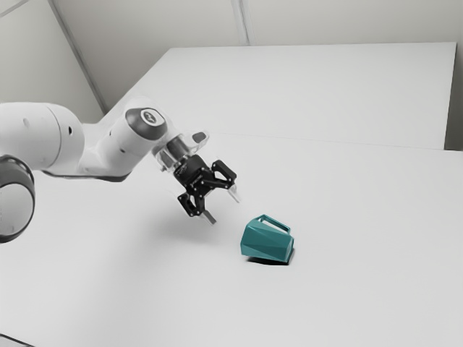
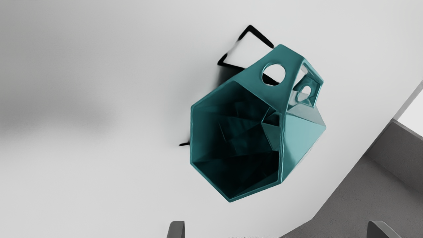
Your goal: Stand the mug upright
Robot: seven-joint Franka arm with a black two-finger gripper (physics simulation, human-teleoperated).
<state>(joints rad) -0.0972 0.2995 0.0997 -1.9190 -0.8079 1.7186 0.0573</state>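
Note:
My gripper (image 1: 225,207) hangs above the table, up and to the left of the teal mug (image 1: 267,241) in the exterior view, its fingers apart with nothing between them. The mug lies on its side, its handle on the upper side. In the wrist view the faceted mug (image 2: 304,138) turns its dark open mouth toward my hand, and the handle stands out from its wall. At that view's bottom edge the gripper (image 2: 276,228) shows two widely spaced fingertips, apart from the mug.
The white table (image 1: 347,188) extends around the mug. In the wrist view a table edge runs past the mug's far side, with grey floor (image 2: 360,191) beyond it. The mug casts a dark shadow by its handle.

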